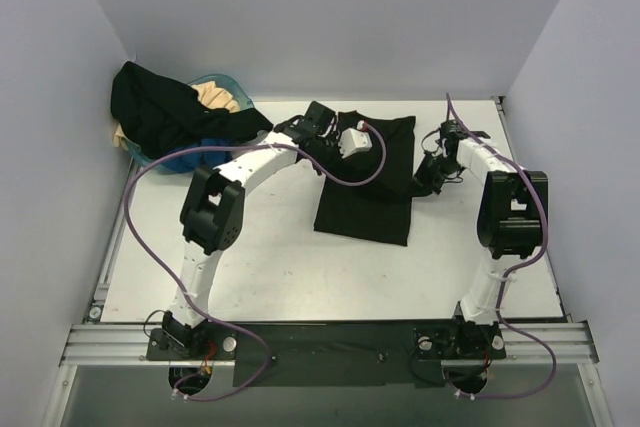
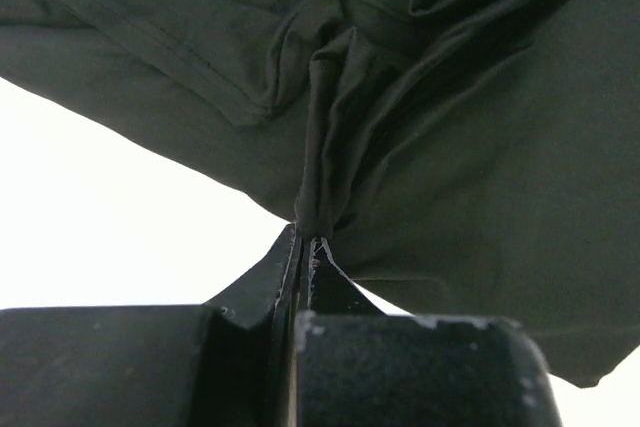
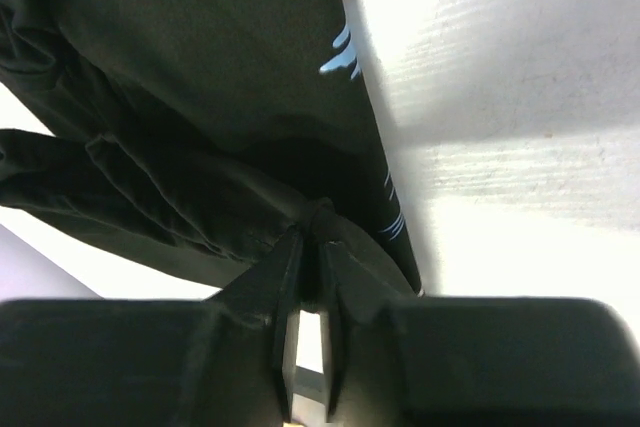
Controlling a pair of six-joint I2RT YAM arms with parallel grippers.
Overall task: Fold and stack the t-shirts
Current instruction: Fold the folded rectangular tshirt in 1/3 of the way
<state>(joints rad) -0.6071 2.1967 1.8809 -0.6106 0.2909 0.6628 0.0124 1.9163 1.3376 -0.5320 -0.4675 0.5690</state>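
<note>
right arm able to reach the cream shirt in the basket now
Probably not: right gripper is shut on the black t-shirt, and the cream shirt lies far left, beyond the left arm.

1 teal basket (image 1: 230,83) stands at the far left corner of the white table (image 1: 270,267), its rim only partly visible. 1 metal rail (image 1: 110,347) runs along the near edge. Pale walls (image 1: 330,17) enclose 3 sides.

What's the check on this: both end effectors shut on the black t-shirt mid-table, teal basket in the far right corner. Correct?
Not quite. The teal basket sits in the far left corner, not the right; the top external view shows it. The rest holds: the left end effector and right end effector are each shut on the black t-shirt mid-table.
</note>
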